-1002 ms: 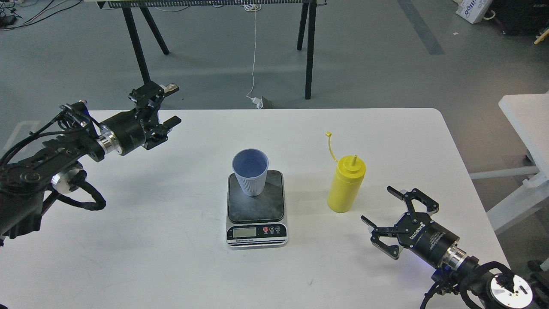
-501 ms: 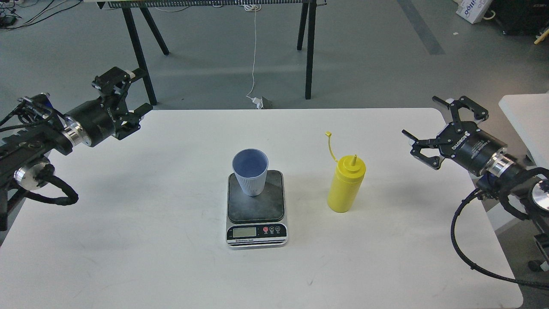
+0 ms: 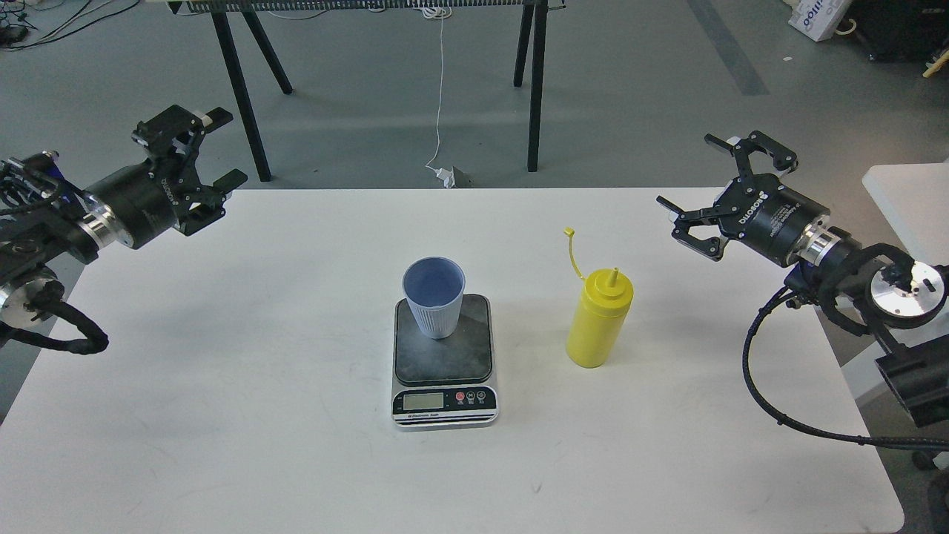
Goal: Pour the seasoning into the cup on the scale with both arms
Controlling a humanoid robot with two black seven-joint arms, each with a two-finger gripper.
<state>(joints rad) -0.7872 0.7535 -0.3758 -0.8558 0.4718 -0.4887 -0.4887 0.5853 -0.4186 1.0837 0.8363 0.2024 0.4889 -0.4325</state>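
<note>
The light blue ribbed cup [image 3: 434, 297] stands upright on the dark plate of the silver scale [image 3: 443, 363] at the table's middle. The yellow seasoning bottle [image 3: 599, 319] stands upright on the table to the right of the scale, its cap hanging open on a thin tether. My left gripper [image 3: 213, 147] is open and empty, raised over the table's far left corner, well away from the cup. My right gripper [image 3: 691, 175] is open and empty, raised to the upper right of the bottle, apart from it.
The white table [image 3: 296, 460] ends just past both arms. Black trestle legs [image 3: 535, 81] and a white cable [image 3: 440, 96] stand on the floor behind it. A second white table [image 3: 912, 208] is at the right.
The left gripper has drawn back up and to the left. The right gripper has risen from the table's front right to the far right, then shifted a little left. Cup, scale and bottle have not moved.
</note>
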